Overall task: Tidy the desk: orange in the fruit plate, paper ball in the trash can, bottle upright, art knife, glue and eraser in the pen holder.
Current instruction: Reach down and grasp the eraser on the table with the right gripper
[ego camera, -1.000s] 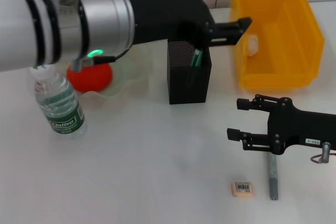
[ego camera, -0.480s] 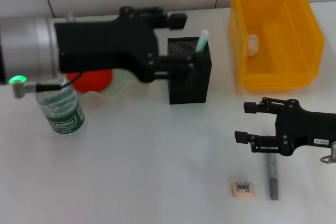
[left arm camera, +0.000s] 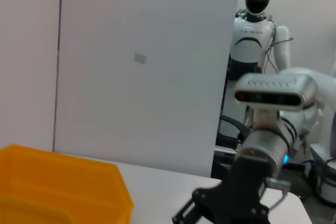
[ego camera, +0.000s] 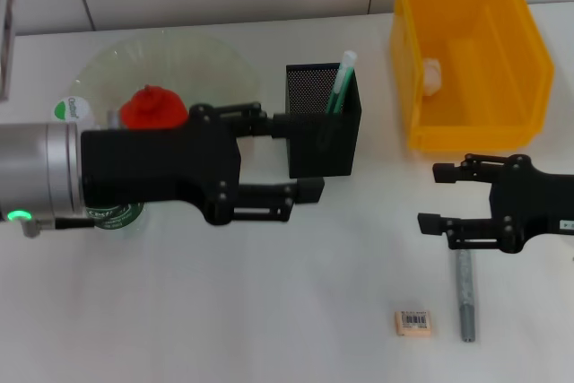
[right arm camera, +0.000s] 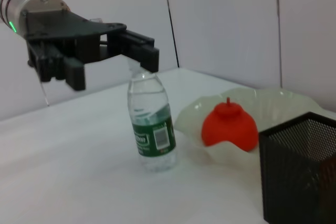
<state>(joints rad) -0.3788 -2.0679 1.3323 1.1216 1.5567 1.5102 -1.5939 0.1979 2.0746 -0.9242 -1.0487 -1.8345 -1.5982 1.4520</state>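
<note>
The black mesh pen holder (ego camera: pixel 323 136) stands mid-table with the green-and-white glue stick (ego camera: pixel 342 81) upright in it. My left gripper (ego camera: pixel 309 157) is open and empty, its fingers just in front of the holder's left side; it also shows in the right wrist view (right arm camera: pixel 139 43). The orange (ego camera: pixel 152 107) sits on the glass fruit plate (ego camera: pixel 193 56). The bottle (right arm camera: pixel 151 129) stands upright, mostly hidden behind my left arm in the head view. The paper ball (ego camera: pixel 433 73) lies in the yellow trash bin (ego camera: pixel 502 51). My right gripper (ego camera: pixel 430 196) is open above the grey art knife (ego camera: pixel 465 298). The eraser (ego camera: pixel 413 322) lies left of the knife.
My left forearm (ego camera: pixel 134 177) spans the table's left half in front of the plate and bottle. The right wrist view shows the orange (right arm camera: pixel 229 124) and pen holder (right arm camera: pixel 299 171). The left wrist view shows the yellow bin (left arm camera: pixel 63 192) and a humanoid robot (left arm camera: pixel 257 19) beyond.
My left gripper drew back from above the pen holder, toward the front and left, leaving the glue stick standing in it. My right gripper drifted slightly right.
</note>
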